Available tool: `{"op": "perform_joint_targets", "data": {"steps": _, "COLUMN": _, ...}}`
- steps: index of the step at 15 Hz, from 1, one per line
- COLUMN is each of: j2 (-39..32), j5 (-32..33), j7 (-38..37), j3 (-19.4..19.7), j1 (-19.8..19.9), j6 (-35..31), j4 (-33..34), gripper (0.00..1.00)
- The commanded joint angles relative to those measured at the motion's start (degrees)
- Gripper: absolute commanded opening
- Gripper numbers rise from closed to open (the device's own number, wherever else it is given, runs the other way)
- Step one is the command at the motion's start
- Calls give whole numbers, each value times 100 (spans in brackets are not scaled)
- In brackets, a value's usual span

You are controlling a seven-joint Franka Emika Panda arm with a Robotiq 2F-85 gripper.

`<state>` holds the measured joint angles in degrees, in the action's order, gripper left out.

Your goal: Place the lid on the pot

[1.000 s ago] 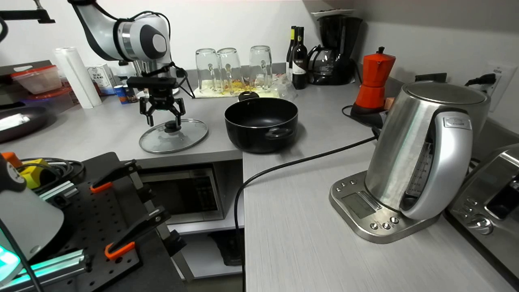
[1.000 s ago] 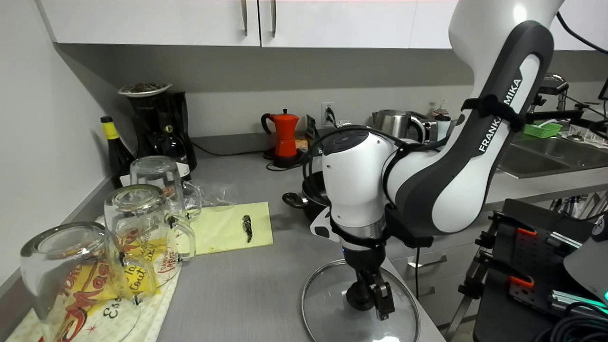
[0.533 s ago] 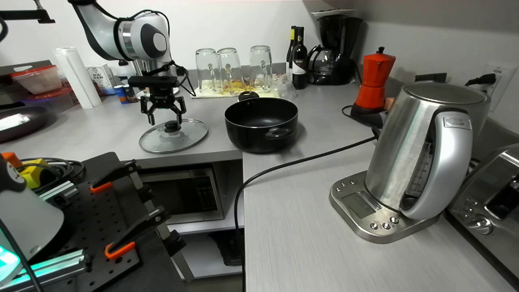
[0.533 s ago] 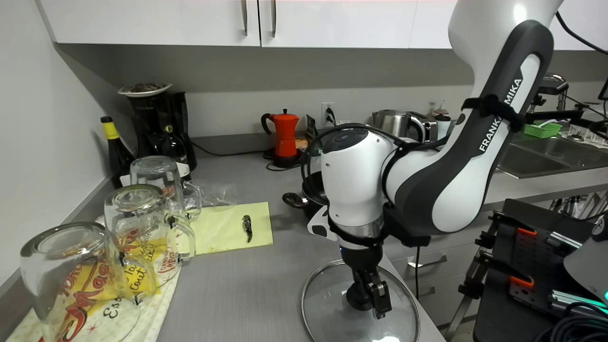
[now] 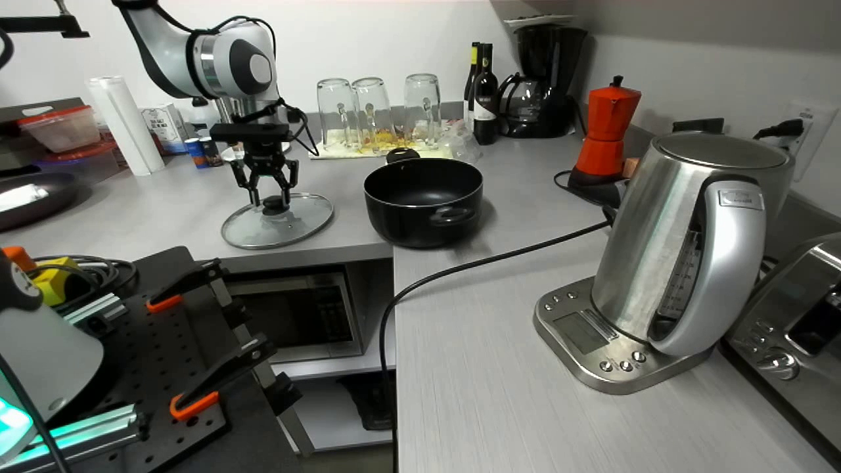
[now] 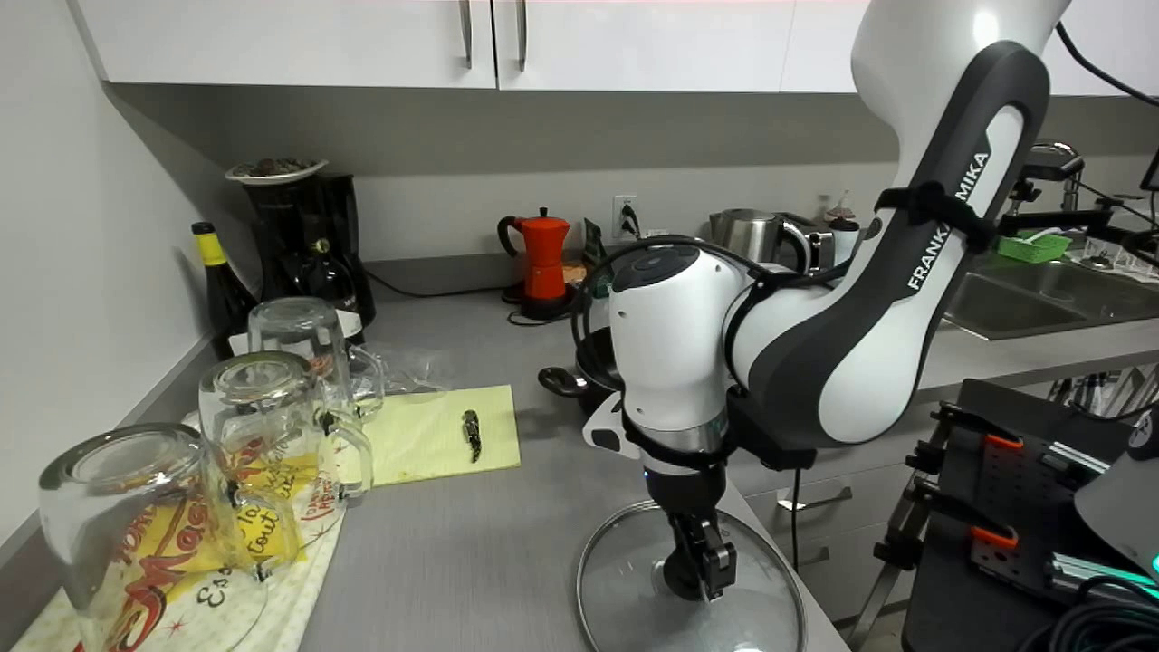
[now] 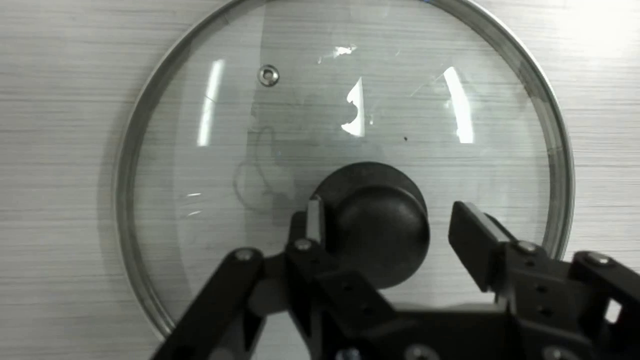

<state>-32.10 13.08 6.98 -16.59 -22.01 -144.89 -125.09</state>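
The clear-glass lid [image 5: 302, 223] with its metal rim lies flat on the counter near the front edge. Its dark knob [image 7: 382, 235] stands between the fingers of my gripper [image 5: 270, 199]. In the wrist view the left finger [image 7: 314, 220] is against or very near the knob, while a gap separates the right finger [image 7: 475, 245] from it, so the jaws are partly open around the knob. The black pot [image 5: 420, 223] stands uncovered on the counter to the lid's right; in an exterior view the arm hides most of it, leaving a pot handle [image 6: 563, 381] showing.
Upturned glass mugs [image 5: 371, 115] stand along the wall behind. A steel kettle [image 5: 683, 243], a red moka pot [image 5: 604, 131] and wine bottles [image 5: 485, 98] are farther right. A black cable [image 5: 499, 253] crosses the counter past the pot. Counter edge [image 5: 315, 254] runs close to the lid.
The gripper's fingers have drawn in around the knob from wide apart. The lid has slid slightly, away from the pot. The arm has shifted only a little; the pot has not moved.
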Motion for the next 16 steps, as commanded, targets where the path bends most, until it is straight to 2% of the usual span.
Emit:
{"op": "perform_joint_targets", "data": {"steps": 1, "j2": -74, "j5": 89, "j7": 108, "j3": 43, "j1": -31, "j6": -110, "j4": 69, "gripper": 34}}
{"op": "perform_joint_targets", "data": {"steps": 2, "j2": -63, "j5": 87, "j7": 109, "j3": 41, "j1": -29, "j6": -111, "j4": 70, "gripper": 27}}
{"op": "perform_joint_targets", "data": {"steps": 3, "j2": -54, "j5": 86, "j7": 102, "j3": 42, "j1": -31, "j6": -118, "j4": 69, "gripper": 25}}
{"op": "perform_joint_targets", "data": {"steps": 6, "j2": 64, "j5": 104, "j7": -49, "j3": 60, "j1": -110, "j6": -99, "j4": 9, "gripper": 25}}
{"op": "perform_joint_targets", "data": {"steps": 16, "j2": 1356, "j5": 67, "j7": -1037, "j3": 2, "j1": -543, "j6": 467, "j4": -312, "gripper": 25}}
